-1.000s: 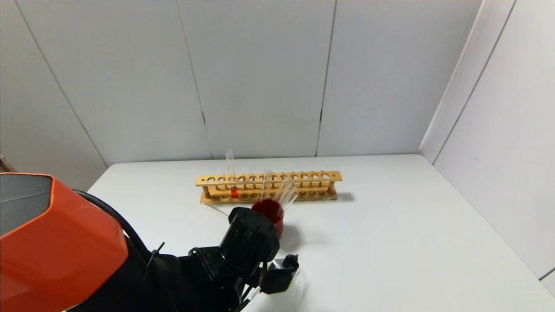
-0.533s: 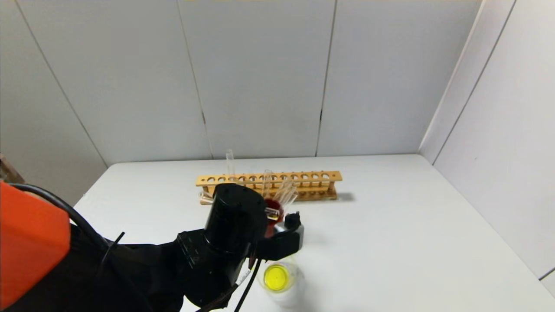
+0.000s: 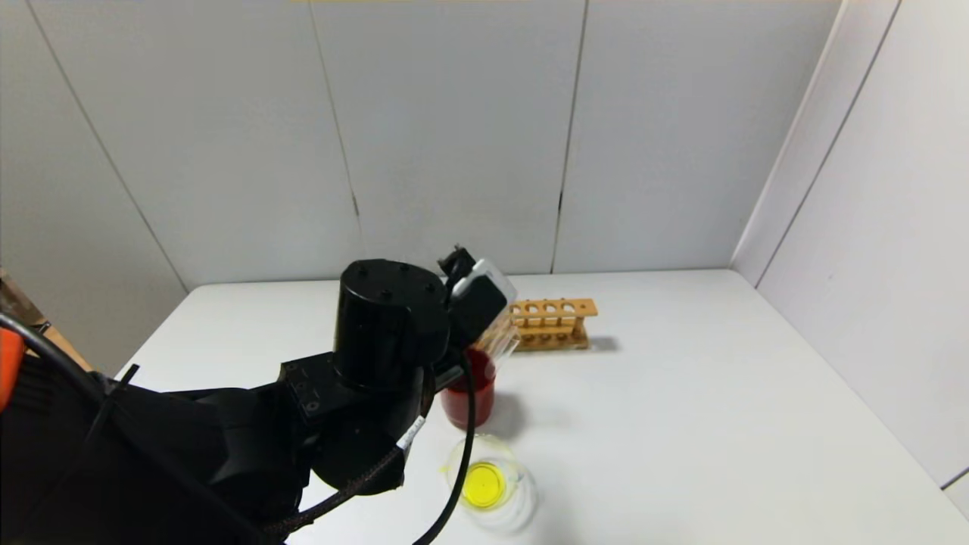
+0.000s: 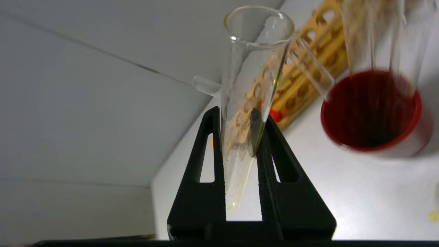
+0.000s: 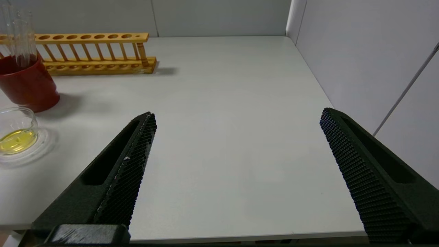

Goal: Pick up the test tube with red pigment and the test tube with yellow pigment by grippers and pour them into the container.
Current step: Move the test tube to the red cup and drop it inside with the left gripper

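Note:
My left gripper (image 4: 240, 118) is shut on the test tube with yellow pigment (image 4: 252, 79), which is nearly empty with only a yellowish film, its mouth pointing away from the wrist. In the head view the left wrist (image 3: 390, 318) is raised in front of the wooden rack (image 3: 551, 322) and hides its fingers. The red pigment of the other test tube (image 4: 276, 115) shows in the rack (image 4: 308, 65); the arm hides it in the head view. The container (image 3: 488, 484) holds yellow liquid near the table's front. My right gripper (image 5: 236, 116) is open and empty over the front right of the table.
A dark red cup (image 3: 468, 393) with plain clear tubes (image 3: 500, 337) leaning in it stands between the rack and the container. It also shows in the right wrist view (image 5: 27, 85) beside the container (image 5: 17, 137). White walls close the back and the right.
My left arm has risen from over the container almost straight up with the tube, now covering the rack's left part. The container with yellow liquid has come into view.

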